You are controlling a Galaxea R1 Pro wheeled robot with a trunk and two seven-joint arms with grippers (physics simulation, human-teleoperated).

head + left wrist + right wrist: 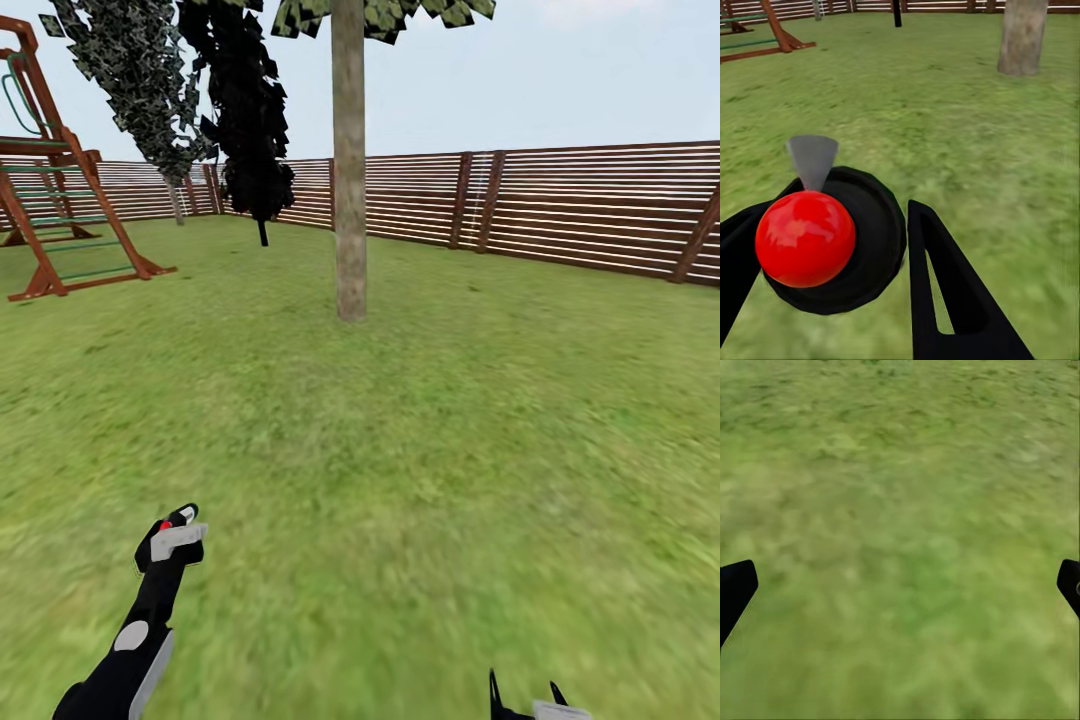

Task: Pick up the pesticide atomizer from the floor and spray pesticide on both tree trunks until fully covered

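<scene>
I have the pesticide atomizer (pixel 832 240) in my left gripper (pixel 832 247). From the left wrist camera it is a round black bottle with a shiny red ball on top and a small grey nozzle. The two black fingers (pixel 952 292) sit on either side of it and seem closed around it, so it is off the green grass lawn (pixel 420 470). I can't see inside the bottle, so I can't tell how full it is.

My right gripper (pixel 900 585) holds nothing. Its fingers are spread wide, with bare grass between them.

I think the picking up is done and the spraying comes next. The nearest tree trunk (pixel 349 170) is a thick, straight, pale grey-brown column ahead of me, well apart from my arms. I see no spray on it yet. Another tree with dark jagged leaves (pixel 250 110) stands farther back, near the brown slatted wooden fence (pixel 590 200). A red-brown wooden climbing frame (pixel 55 210) is on the left.

Next I would roll closer, point the nozzle at the near trunk, and spray it top to bottom.
</scene>
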